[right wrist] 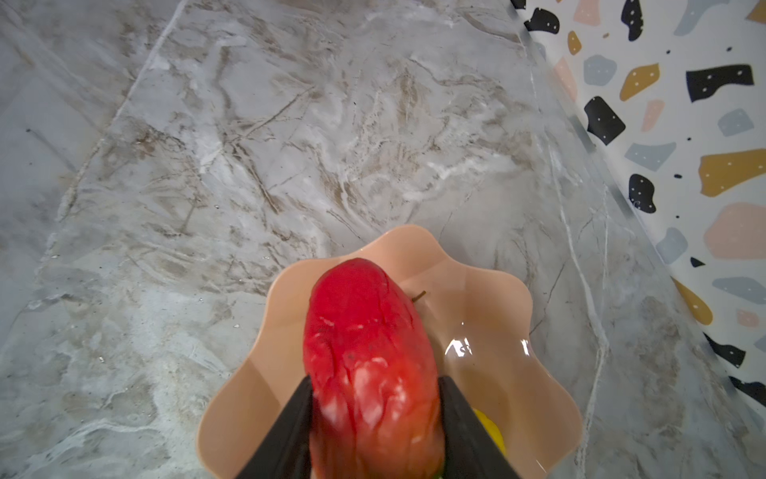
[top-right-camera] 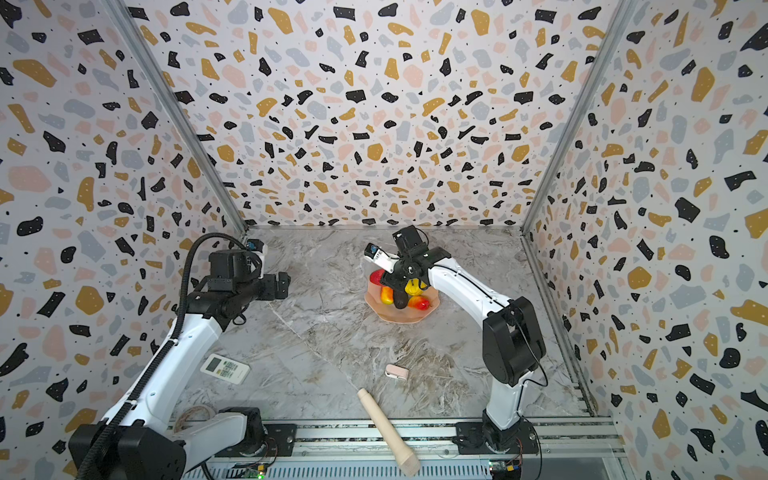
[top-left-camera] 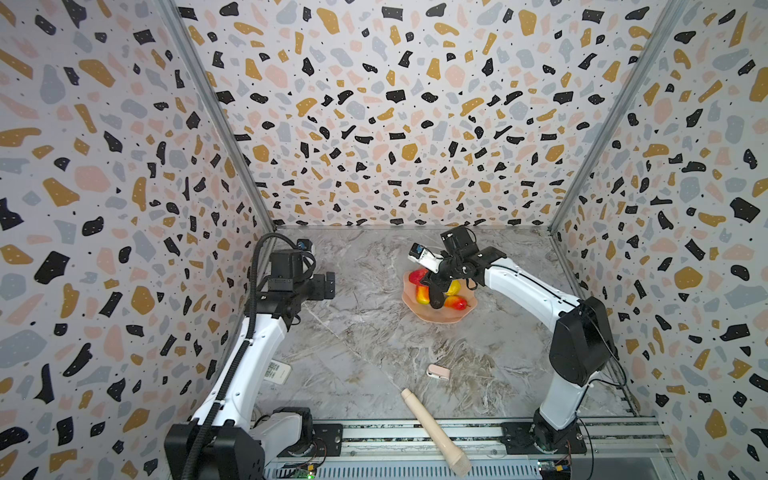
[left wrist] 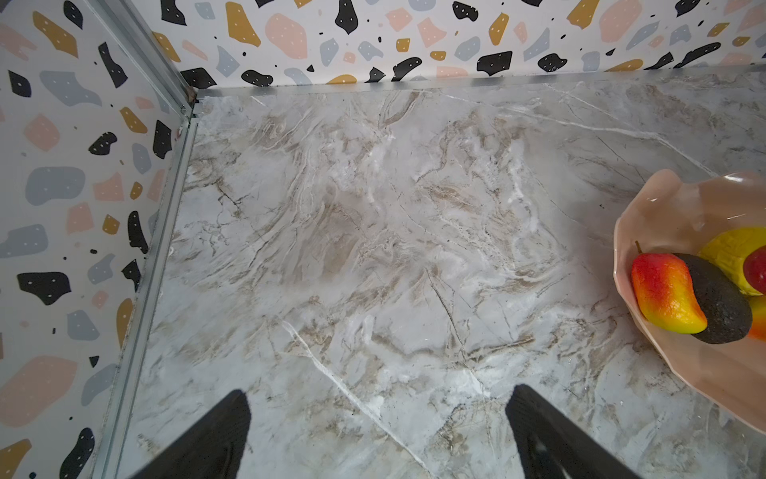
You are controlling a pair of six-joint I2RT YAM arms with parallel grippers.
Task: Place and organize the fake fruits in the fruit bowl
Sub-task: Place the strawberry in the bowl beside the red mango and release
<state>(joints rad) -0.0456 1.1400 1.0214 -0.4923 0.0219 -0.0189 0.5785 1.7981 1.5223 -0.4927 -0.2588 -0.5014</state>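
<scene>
Gripping the strawberry (right wrist: 364,323) across its belly above the fruit bowl (right wrist: 489,290), the right gripper (right wrist: 375,381) holds a likely light, slippery toy; the left gripper (left wrist: 379,392) gapes empty.

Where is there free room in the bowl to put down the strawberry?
In the bowl, the near strip in front of the black fruit is bare; so is the floor beside the strawberry held by the right gripper. The middle is crowded with the other fruits.
</scene>
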